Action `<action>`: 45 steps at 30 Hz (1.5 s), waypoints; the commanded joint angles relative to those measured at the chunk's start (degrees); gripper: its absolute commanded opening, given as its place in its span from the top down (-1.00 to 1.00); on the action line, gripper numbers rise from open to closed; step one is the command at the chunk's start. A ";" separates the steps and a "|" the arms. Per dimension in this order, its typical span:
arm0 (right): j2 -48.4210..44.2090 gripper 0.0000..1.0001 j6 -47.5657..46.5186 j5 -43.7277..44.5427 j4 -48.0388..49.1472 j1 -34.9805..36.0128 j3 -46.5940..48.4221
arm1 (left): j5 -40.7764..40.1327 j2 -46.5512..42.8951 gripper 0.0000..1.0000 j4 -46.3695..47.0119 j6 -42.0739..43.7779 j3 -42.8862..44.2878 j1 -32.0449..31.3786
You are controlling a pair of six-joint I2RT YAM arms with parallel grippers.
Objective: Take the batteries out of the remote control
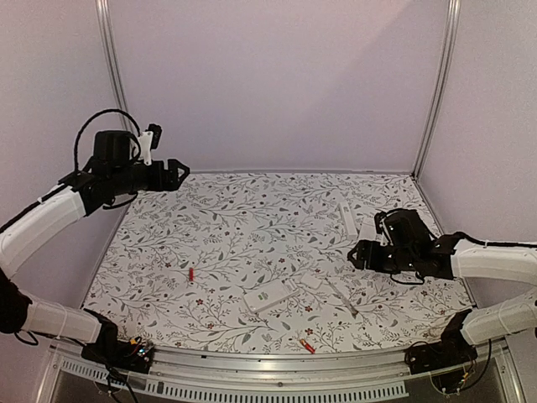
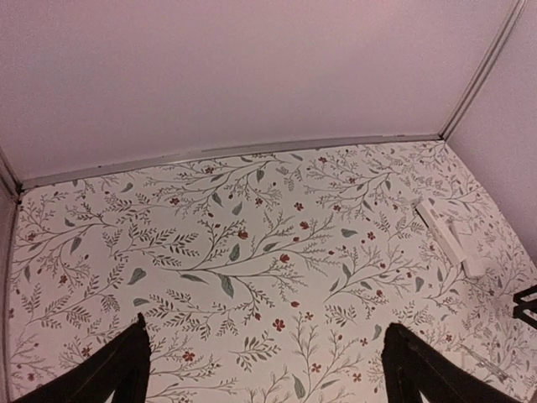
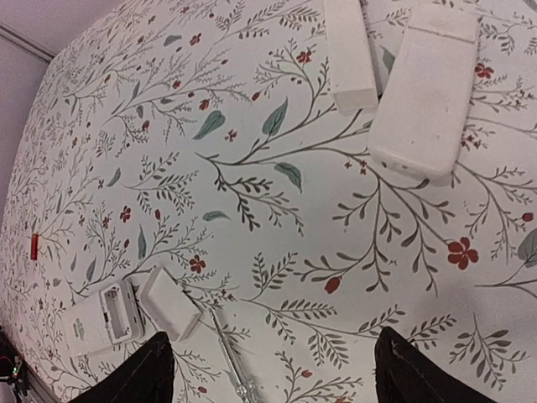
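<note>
Lowest in the overhead view, right of centre, just short of the metal rail of the table [image 1: 252, 359]: orange-red battery [image 1: 307, 345], flat and aslant on the floral cloth [image 1: 252, 227], well apart from both arms.

A little higher, around centre frame: opened remote [image 1: 267, 297], white, lying flat. Same opened remote [image 3: 107, 317] at lower left of the right wrist view, compartment bared, with its cover [image 3: 172, 304] off and just beside it, touching or nearly so. Cannot tell whether anything lies inside the compartment. Just right of these: thin metal tool [image 1: 340, 295], flat on the cloth and running to the bottom edge of the right wrist view.

Left of centre, alone on the cloth: red battery [image 1: 191, 274], outside any remote. Also seen as a small red mark at the far left edge of the right wrist view.

At mid-right, low over the cloth: right gripper [image 1: 356, 253], jaws spread wide, gripping nothing, only cloth and the thin metal tool lying on it seen through the gap.

Farther back, right of centre: two white slabs [image 1: 346, 214]. At the top of the right wrist view, narrow slab [image 3: 351, 50] and broader slab [image 3: 428, 92] side by side.

Highest, at upper left, raised well above the table: left gripper [image 1: 178, 172], likewise spread wide and empty.
</note>
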 commanded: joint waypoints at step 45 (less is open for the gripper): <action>40.06 1.00 -28.73 -4.83 -2.05 -15.16 36.81 | 4.83 -5.25 -0.84 7.17 6.46 -2.89 0.14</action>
